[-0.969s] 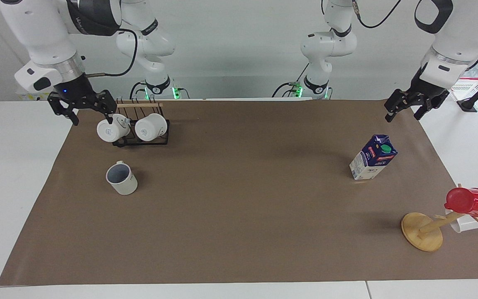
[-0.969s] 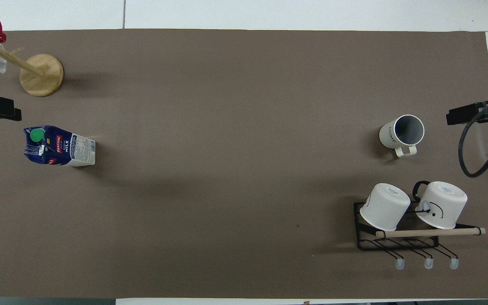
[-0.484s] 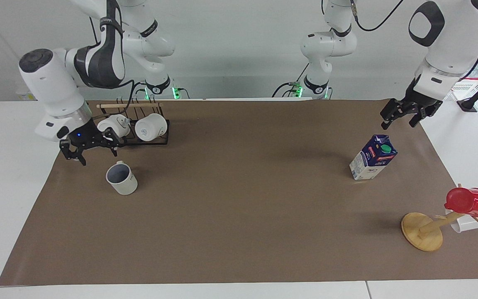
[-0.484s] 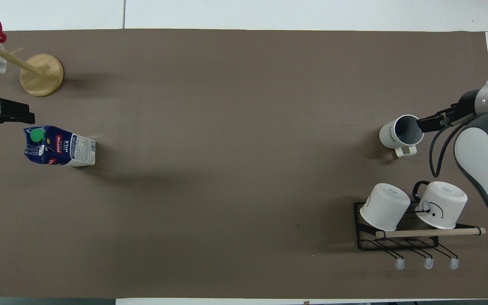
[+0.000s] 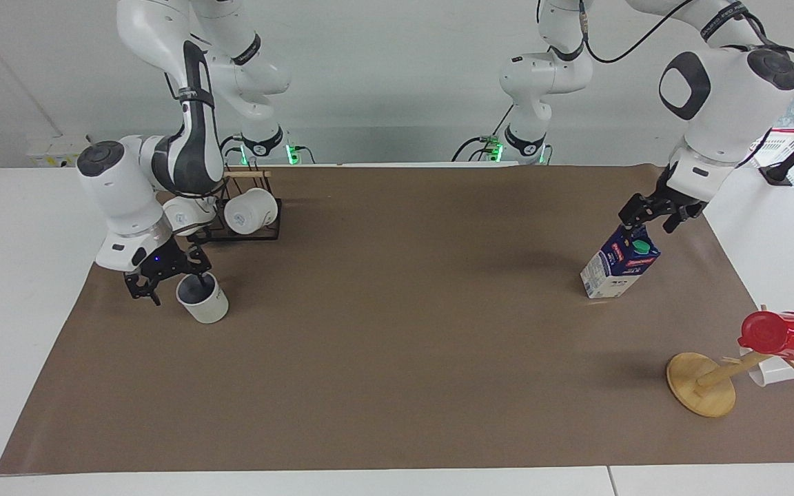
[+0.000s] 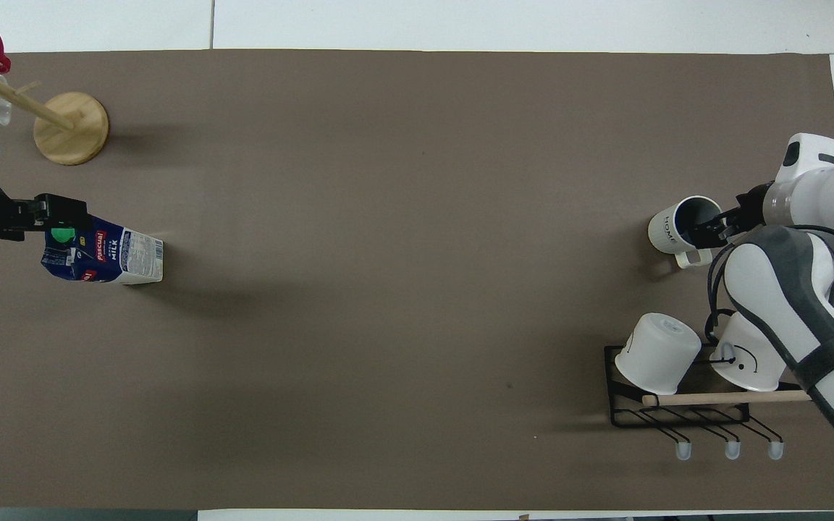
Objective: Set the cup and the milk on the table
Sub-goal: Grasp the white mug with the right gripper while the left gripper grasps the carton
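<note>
Right gripper [image 5: 175, 284] partly hides cup [image 5: 204, 300].

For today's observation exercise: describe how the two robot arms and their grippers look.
Both arms are glossy white with rounded joints, dark grey bands and black cables. The right gripper and left gripper are black, two-fingered. A small blue light glows above the right one; green lights mark the bases.

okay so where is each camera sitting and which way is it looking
Facing view: high across the table, looking at both robots; the arms show in part, the right hand at the white grey-lined mug.
Overhead view: high above the robots' end, looking steeply down; parts of the arms and both hands show.
Shared: mug, blue-white milk carton, brown paper sheet.
</note>
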